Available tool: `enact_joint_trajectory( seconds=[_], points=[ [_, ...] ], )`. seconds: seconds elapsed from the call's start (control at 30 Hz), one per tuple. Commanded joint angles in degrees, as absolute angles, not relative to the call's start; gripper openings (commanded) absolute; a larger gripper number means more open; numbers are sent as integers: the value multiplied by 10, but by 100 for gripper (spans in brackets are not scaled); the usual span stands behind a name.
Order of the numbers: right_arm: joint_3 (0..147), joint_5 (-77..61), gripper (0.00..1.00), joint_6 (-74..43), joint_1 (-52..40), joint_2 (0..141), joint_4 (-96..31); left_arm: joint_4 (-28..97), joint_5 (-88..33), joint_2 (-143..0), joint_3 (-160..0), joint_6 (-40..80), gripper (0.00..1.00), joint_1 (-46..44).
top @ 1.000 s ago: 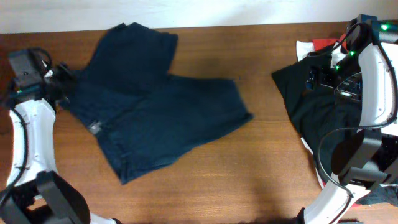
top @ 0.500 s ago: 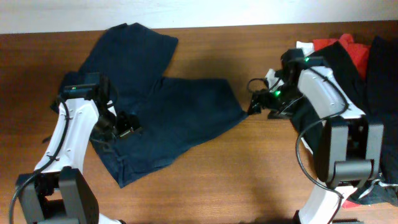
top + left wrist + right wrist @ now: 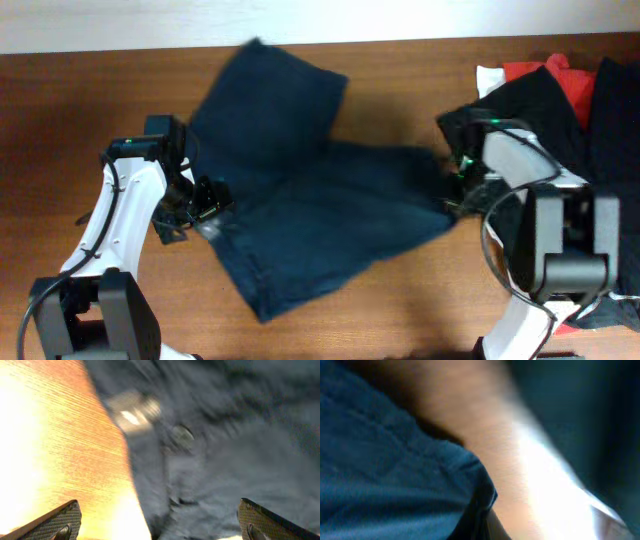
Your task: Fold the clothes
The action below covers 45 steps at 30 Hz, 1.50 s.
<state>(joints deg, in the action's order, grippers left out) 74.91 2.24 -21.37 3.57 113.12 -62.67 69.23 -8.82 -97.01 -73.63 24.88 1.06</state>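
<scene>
Evidently the navy shorts (image 3: 310,190) lie spread across the middle of the bench (image 3: 80,110), one leg reaching toward the far edge and the other toward the right edge, probably flattened ready for a fold. The left gripper (image 3: 205,200) hovers over the waistband (image 3: 160,445), fingers (image 3: 60,522) wide apart and holding nothing, likely placed to pinch that band. The right gripper (image 3: 452,190) sits at the right leg's hem; its view is blurred, but it grips the fabric. The spare clothes (image 3: 535,100) are heaped at the far right corner, off the folding space
</scene>
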Motion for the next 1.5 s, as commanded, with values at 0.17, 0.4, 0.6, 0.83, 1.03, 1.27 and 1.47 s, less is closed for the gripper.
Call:
enact_joint_trajectory(
  seconds=[0.17, 0.4, 0.6, 0.83, 1.03, 1.27, 1.47],
  points=[
    [758, 131, 4, -271, 70, 1105, -780, 573, -72, -969, -695, 289, 95, 8],
    [758, 123, 4, -269, 70, 1105, -776, 358, -65, -971, -543, 317, 58, 8],
    [758, 123, 4, -269, 70, 1105, -776, 274, -60, -1016, -522, 319, 57, 8],
    [758, -60, 4, -240, 38, 1105, -712, 110, -23, -1048, -609, 318, 1, 64],
    [758, -144, 4, -229, -86, 1105, -601, 132, -26, -1048, -702, 296, 1, 83],
    [758, -142, 5, -197, -89, 1105, -577, 477, -25, -1040, -706, 222, 46, 90],
    [759, -56, 5, -164, -89, 1105, -595, 597, -93, -904, -712, 250, 64, 76]
  ],
)
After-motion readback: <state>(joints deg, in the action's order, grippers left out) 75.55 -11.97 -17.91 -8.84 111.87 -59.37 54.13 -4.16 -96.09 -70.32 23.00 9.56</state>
